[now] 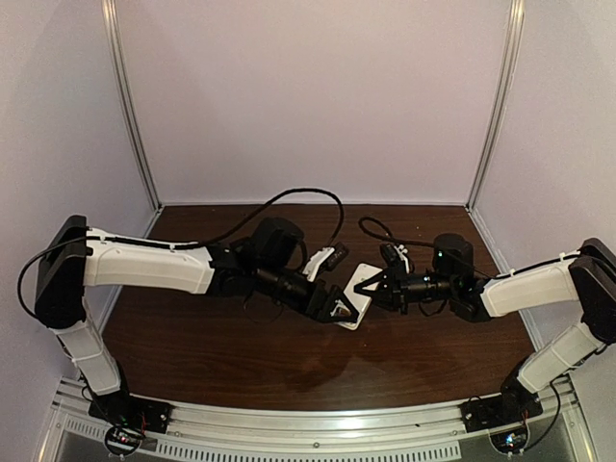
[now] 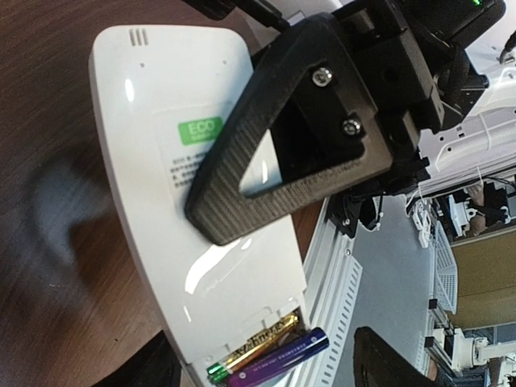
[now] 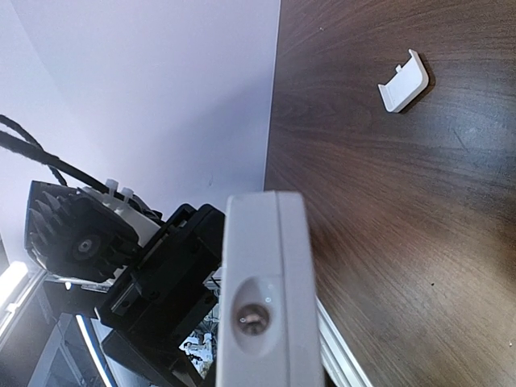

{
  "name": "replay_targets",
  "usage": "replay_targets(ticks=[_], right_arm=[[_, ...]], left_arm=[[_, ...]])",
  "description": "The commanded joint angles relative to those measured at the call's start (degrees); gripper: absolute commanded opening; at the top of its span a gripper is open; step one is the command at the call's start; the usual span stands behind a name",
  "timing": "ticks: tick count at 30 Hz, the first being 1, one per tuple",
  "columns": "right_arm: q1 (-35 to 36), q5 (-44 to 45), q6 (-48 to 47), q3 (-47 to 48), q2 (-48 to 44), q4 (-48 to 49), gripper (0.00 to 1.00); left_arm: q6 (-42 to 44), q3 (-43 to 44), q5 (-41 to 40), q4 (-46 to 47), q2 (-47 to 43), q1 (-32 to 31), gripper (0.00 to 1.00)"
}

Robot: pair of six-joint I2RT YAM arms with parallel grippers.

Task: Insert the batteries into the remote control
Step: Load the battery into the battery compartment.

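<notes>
The white remote control [image 2: 169,185] is back-up, with a green sticker and its battery bay open at the near end. In the bay lie the batteries: a gold one [image 2: 262,339] and a bluish-purple one [image 2: 284,357] beside it, riding slightly higher at the bay's edge. My left gripper [image 2: 266,369] is open, one dark finger [image 2: 387,363] on each side of that end. My right gripper [image 1: 372,287] is shut on the remote control [image 1: 360,294], its black triangular finger [image 2: 234,201] flat on the back. In the right wrist view the remote [image 3: 264,290] is seen end-on.
A small white battery cover [image 3: 403,83] lies loose on the dark wooden table [image 1: 241,356], away from the remote. Pale walls [image 1: 318,96] enclose the back and sides. A metal rail [image 1: 318,423] runs along the near edge.
</notes>
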Motion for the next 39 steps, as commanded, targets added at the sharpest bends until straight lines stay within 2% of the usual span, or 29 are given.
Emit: replay_targets(ticks=[1, 18, 23, 27, 39], right_arm=[[0.3, 0.6, -0.8, 1.6, -0.7, 1.3, 0.0], [0.3, 0.6, -0.7, 1.4, -0.8, 1.3, 0.0], [0.3, 0.5, -0.7, 1.4, -0.7, 1.3, 0.0], [0.3, 0.6, -0.8, 1.4, -0.7, 1.3, 0.0], [0.3, 0.3, -0.1, 1.2, -1.0, 2.1, 0.0]], left_arm=[[0.5, 2.6, 1.1, 1.3, 1.4, -0.6, 0.73], [0.9, 2.7, 0.1, 0.3, 1.8, -0.9, 0.67], [1.5, 2.9, 0.8, 0.5, 1.9, -1.2, 0.72], [1.6, 3.2, 0.5, 0.1, 2.1, -1.5, 0.72], [1.6, 3.3, 0.1, -0.8, 2.7, -1.4, 0.56]])
